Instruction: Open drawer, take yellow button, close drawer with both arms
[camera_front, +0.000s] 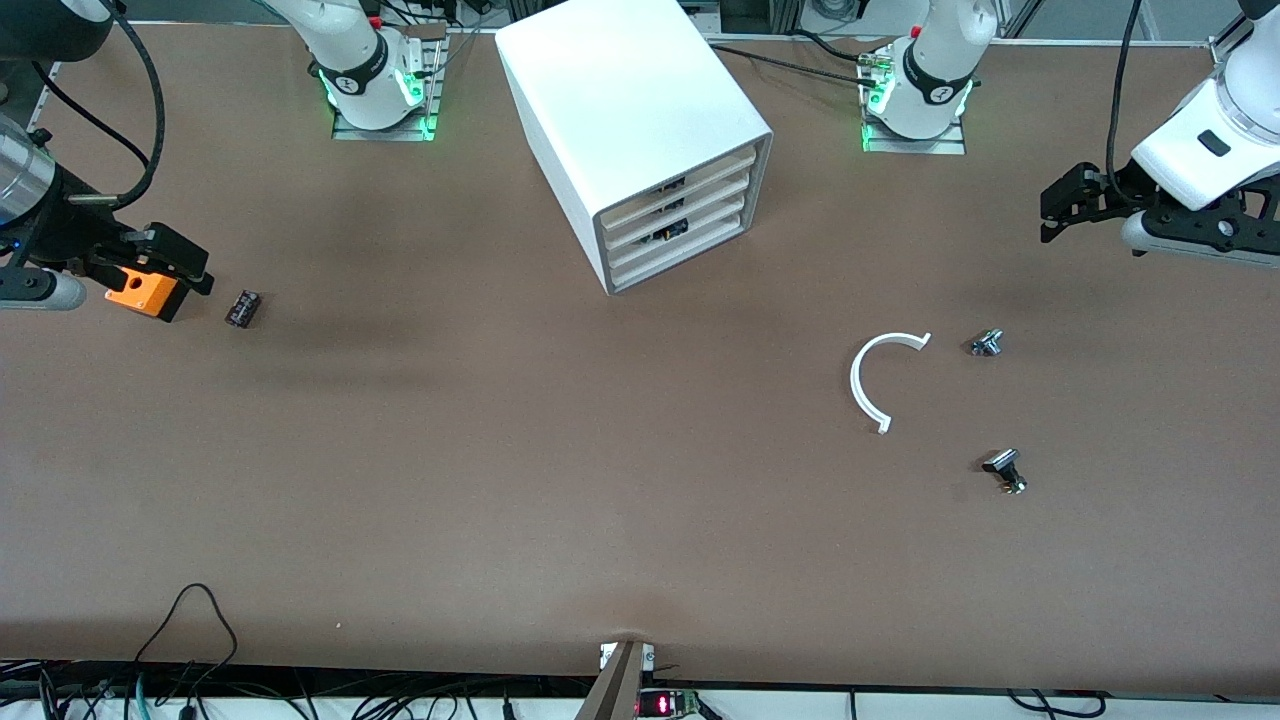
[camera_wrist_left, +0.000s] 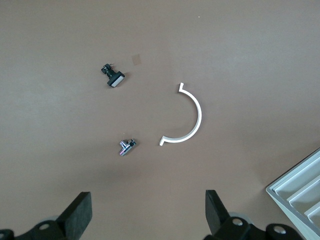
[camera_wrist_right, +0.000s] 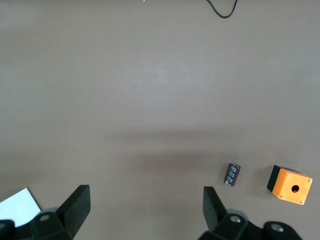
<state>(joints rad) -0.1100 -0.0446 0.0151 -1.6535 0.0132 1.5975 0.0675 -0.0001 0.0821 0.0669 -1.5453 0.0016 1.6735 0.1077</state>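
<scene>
Black knob (camera_front: 1004, 470), white cabinet (camera_front: 640, 130) (cream drawers (camera_front: 680, 225) shut), grippers apart

The table (camera_front: 500, 480) has a matt brown top, smooth like board or laminate. The cabinet (camera_front: 620, 110) looks like smooth white plastic or painted metal with a soft sheen; its drawer (camera_front: 675, 205) fronts are cream and matt. The arms (camera_front: 1215, 125) have glossy white shells and black matt grippers. The orange cube (camera_wrist_right: 290, 185) looks like matt plastic. The curved strip (camera_front: 868, 385) is white plastic. The two small knob parts (camera_front: 987, 343) have shiny silver metal and black parts. The small black cylinder (camera_front: 242, 308) is slightly shiny.
</scene>
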